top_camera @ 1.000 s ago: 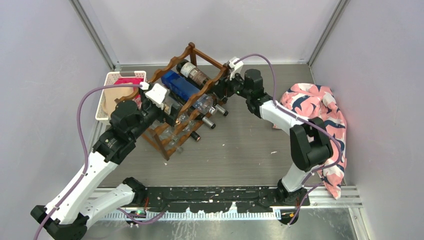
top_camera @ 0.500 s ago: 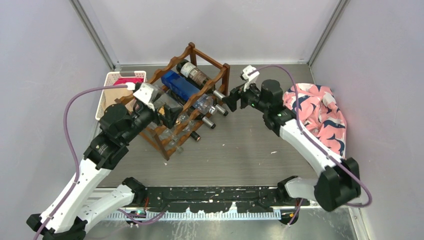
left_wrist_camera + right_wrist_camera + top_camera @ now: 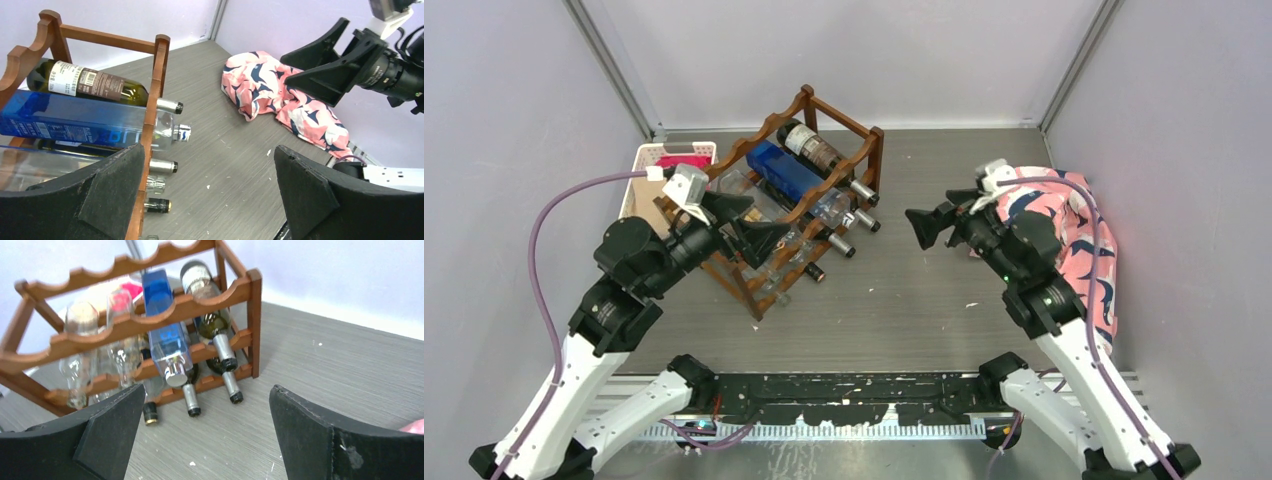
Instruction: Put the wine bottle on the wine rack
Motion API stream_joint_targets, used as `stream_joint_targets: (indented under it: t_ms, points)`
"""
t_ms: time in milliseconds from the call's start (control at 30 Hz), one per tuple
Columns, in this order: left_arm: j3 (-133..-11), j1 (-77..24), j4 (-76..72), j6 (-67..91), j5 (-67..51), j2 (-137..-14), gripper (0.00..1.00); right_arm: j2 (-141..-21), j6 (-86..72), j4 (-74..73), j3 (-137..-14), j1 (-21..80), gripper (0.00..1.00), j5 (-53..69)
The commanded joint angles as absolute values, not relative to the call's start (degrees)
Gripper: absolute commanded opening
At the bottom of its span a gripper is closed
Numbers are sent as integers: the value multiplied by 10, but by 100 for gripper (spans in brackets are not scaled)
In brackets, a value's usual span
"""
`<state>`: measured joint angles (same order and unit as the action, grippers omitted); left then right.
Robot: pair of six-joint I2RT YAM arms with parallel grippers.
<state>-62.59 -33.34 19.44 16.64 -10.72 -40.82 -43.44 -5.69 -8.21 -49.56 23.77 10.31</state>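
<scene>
We note a grey wood-grain tabletop (image 3: 924,300) enclosed on three sides by plain pale lavender walls (image 3: 904,50), joined by metal corner posts (image 3: 1079,62). Lighting is even and diffuse.

Lighting: bright, diffuse, even, from overhead. Walls (image 3: 824,50) read pale lilac. The wine rack (image 3: 877,160) throws only a soft, short shadow on the table (image 3: 924,300) at its foot.
Top view: sharp throughout.
Right wrist view: rack soft, blur worst at its left end, where the clear bottles (image 3: 80,320) look washed out.
Left wrist view: crisper, with small highlights along the blue bottle (image 3: 75,125) in the rack.
</scene>
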Motion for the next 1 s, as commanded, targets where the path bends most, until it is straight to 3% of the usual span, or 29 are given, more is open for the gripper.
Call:
stream_joint_targets:
  t_ms: [0, 467, 800, 967]
  points:
    - [-658, -331, 198, 217, -115, -393, 100, -377, -135, -73, -506, 236, 100, 32]
    - [-732, -331, 282, 188, -101, -398, 100, -356, -252, -155, -617, 236, 100, -159]
    - [-742, -331, 298, 171, -99, -400, 100, -406, -239, -223, -661, 236, 100, -148]
    - [-743, -331, 309, 159, -93, -403, 100, -443, -174, -268, -698, 236, 100, -39]
